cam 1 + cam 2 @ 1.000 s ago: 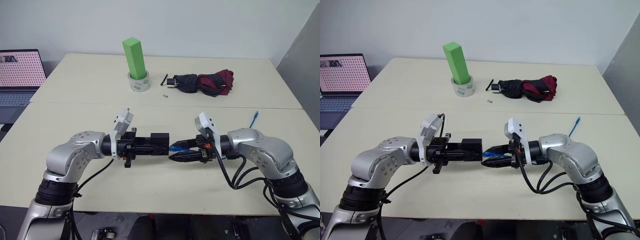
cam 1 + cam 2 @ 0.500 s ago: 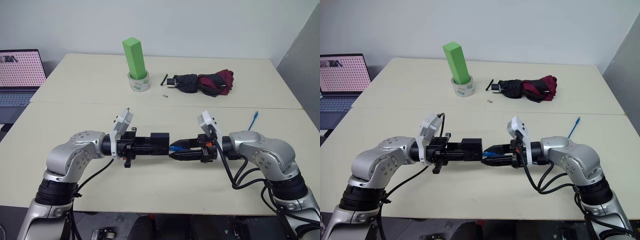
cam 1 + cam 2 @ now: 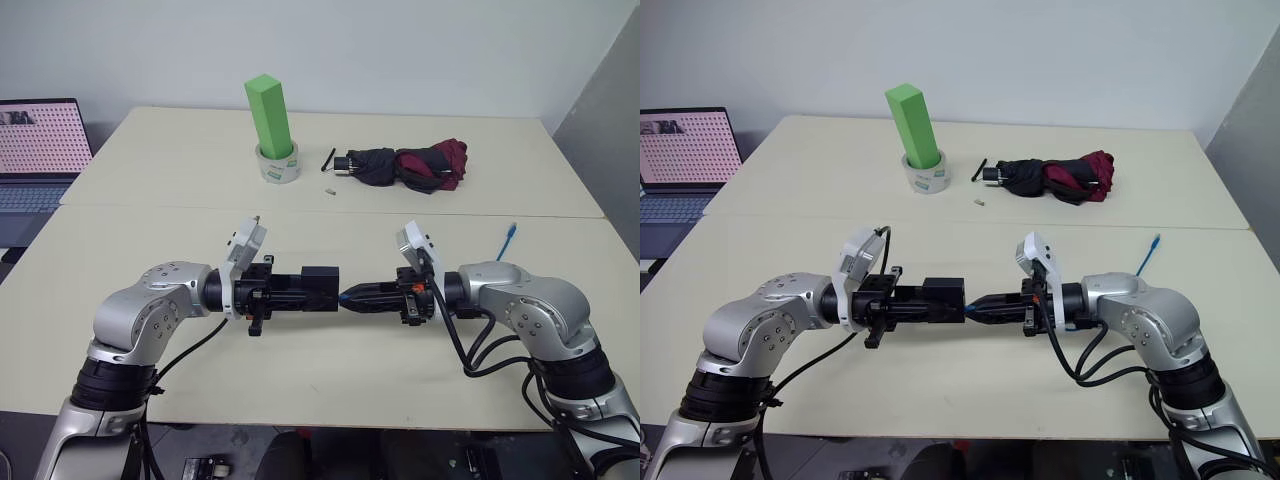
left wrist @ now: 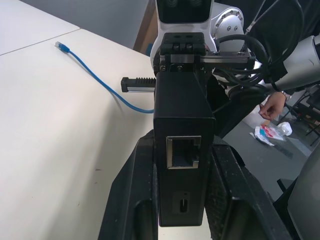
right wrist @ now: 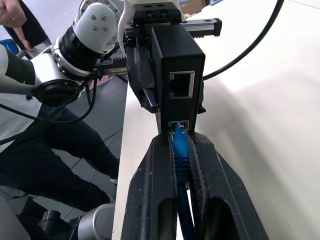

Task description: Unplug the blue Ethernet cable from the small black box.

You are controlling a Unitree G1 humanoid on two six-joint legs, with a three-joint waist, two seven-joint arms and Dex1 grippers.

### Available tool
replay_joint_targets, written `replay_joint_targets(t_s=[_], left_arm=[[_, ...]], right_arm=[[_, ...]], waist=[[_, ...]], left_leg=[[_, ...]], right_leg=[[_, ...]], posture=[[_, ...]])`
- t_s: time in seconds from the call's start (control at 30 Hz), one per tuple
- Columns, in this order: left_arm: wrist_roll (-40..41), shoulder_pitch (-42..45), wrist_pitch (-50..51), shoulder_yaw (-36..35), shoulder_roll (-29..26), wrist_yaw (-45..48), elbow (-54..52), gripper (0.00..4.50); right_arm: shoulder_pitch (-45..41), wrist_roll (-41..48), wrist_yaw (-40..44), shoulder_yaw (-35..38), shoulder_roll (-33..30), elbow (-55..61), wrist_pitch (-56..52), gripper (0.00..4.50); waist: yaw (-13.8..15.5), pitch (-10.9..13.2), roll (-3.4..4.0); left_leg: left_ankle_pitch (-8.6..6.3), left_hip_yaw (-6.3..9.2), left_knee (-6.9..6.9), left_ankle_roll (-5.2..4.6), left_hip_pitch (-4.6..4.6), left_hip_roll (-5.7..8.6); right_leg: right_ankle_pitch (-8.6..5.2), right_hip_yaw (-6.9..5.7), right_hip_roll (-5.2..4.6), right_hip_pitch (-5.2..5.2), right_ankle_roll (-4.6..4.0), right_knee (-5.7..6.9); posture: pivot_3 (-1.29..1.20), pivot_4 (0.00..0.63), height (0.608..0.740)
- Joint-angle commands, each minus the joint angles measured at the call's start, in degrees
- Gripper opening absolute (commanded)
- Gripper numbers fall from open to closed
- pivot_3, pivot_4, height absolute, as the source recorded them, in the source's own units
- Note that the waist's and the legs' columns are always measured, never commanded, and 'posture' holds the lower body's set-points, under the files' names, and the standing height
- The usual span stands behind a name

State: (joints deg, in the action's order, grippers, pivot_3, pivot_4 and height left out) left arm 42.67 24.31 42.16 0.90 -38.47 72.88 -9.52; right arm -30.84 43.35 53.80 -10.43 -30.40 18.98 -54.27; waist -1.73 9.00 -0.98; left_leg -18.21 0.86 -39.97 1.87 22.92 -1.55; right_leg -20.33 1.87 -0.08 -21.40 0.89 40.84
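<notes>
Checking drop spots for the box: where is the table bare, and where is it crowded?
Bare: the near table below the grippers, and the left side before the tape roll. Crowded: mid-table, where box, left gripper and right gripper meet; the umbrella occupies the far right.

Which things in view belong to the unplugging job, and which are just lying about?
In the job:
- blue Ethernet cable
- small black box
- left gripper
- right gripper

Lying about:
- folded umbrella
- green block
- tape roll
- laptop
</notes>
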Motion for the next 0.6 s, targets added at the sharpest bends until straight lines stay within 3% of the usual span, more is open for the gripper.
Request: replay_joint_targets(t_s=[0.03,0.5,0.6], left_arm=[[0.9,0.1,-0.4,0.0,-0.3,0.7,-2.5,0.78],[-4.7,-2.3,-6.6,-0.2,-3.9,1.7,-0.3,0.78],[-5.1,-2.3,-7.0,-0.6,-3.5,0.9,0.3,0.78]], right_arm=[[-1.7,-0.1,1.4,-0.1,-0.7,0.1,0.3,0.04],[1.0,-4.2,6.7,1.9,-10.1,-4.7,3.7,0.04],[3.7,-11.0,3.0,1.6,-10.8,-7.6,10.0,0.04]], waist=[[0.0,0.0,0.00],[0.1,0.0,0.00],[0.1,0.0,0.00]], left_leg=[[0.00,0.00,0.00,0.00,0.00,0.00],[-0.10,-0.01,0.01,-0.18,0.00,0.00],[-0.10,-0.01,0.01,-0.19,0.01,0.00]], right_leg=[[0.00,0.00,0.00,0.00,0.00,0.00],[0.00,0.01,0.00,0.00,0.00,-0.04],[0.00,0.01,0.00,0.00,0.00,-0.04]], posture=[[0.00,0.150,0.740],[0.00,0.150,0.740],[0.00,0.150,0.740]])
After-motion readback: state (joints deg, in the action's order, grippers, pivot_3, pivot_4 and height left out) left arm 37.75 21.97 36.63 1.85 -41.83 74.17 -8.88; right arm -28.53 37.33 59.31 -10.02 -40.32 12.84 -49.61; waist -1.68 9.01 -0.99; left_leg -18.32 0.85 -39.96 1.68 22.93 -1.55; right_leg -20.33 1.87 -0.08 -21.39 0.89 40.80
